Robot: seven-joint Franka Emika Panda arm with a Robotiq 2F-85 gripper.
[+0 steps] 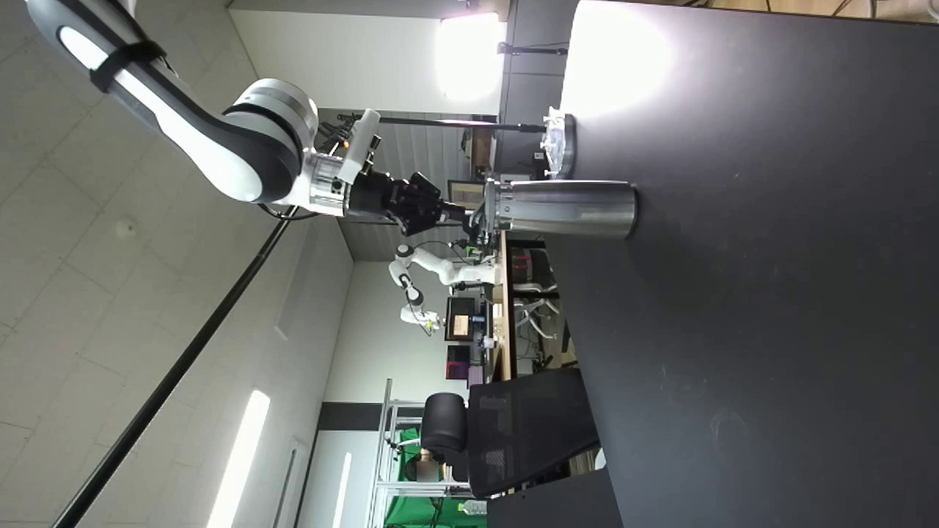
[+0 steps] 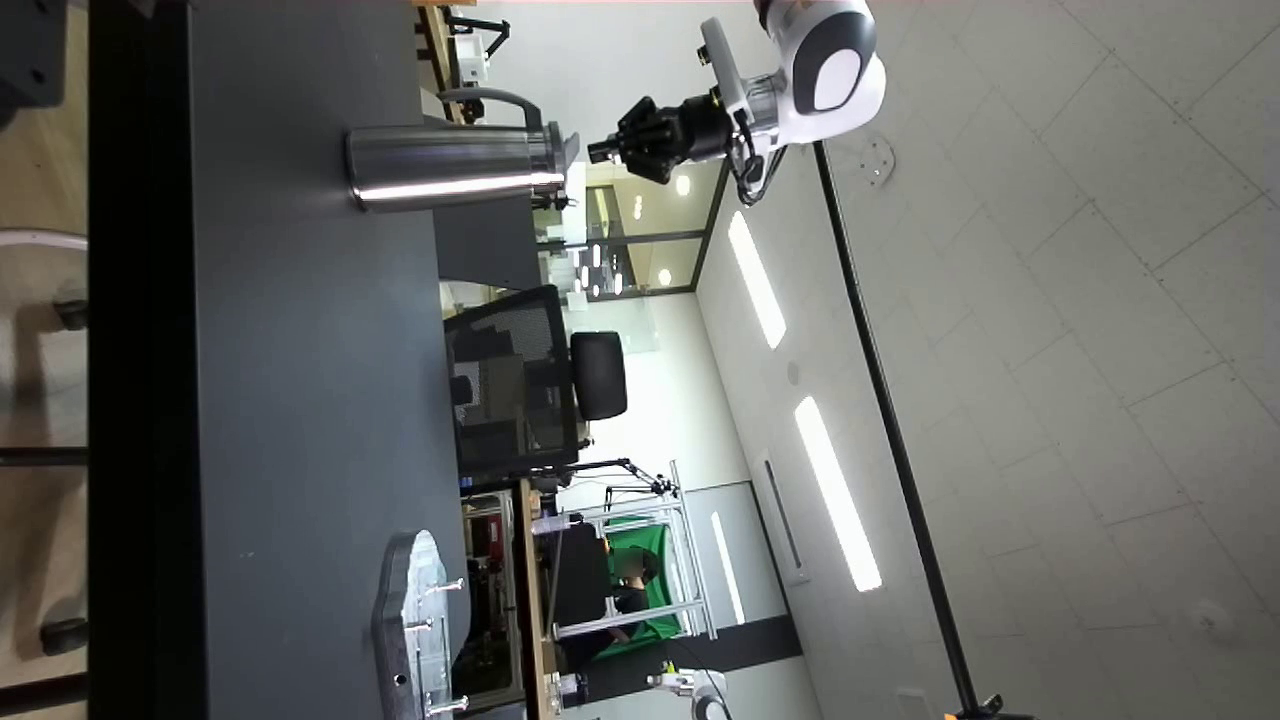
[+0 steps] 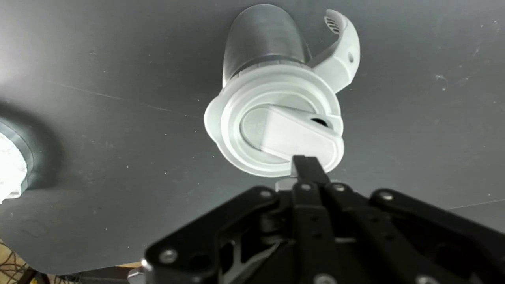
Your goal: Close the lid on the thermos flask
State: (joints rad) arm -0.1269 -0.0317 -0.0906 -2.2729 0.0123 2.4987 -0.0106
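The thermos flask is a silver metal jug that stands upright on the dark table; both exterior pictures are turned sideways. It shows in both exterior views [image 1: 572, 208] [image 2: 445, 165] and in the wrist view [image 3: 265, 35]. Its lid flap [image 2: 571, 149] is tilted up from the top. In the wrist view the pale flap [image 3: 302, 136] lies across the round top, on the handle side. My gripper [image 2: 598, 152] is above the flask's top with a small gap to the flap. In the wrist view the fingertips [image 3: 304, 158] are together, hold nothing, and overlap the flap's edge.
A clear block with bolts on a dark base stands on the table beside the flask [image 1: 561, 144] [image 2: 412, 625]; part of it shows in the wrist view [image 3: 11, 169]. The flask's curved handle [image 3: 343, 51] sticks out sideways. A black chair [image 2: 515, 385] stands beyond the table edge.
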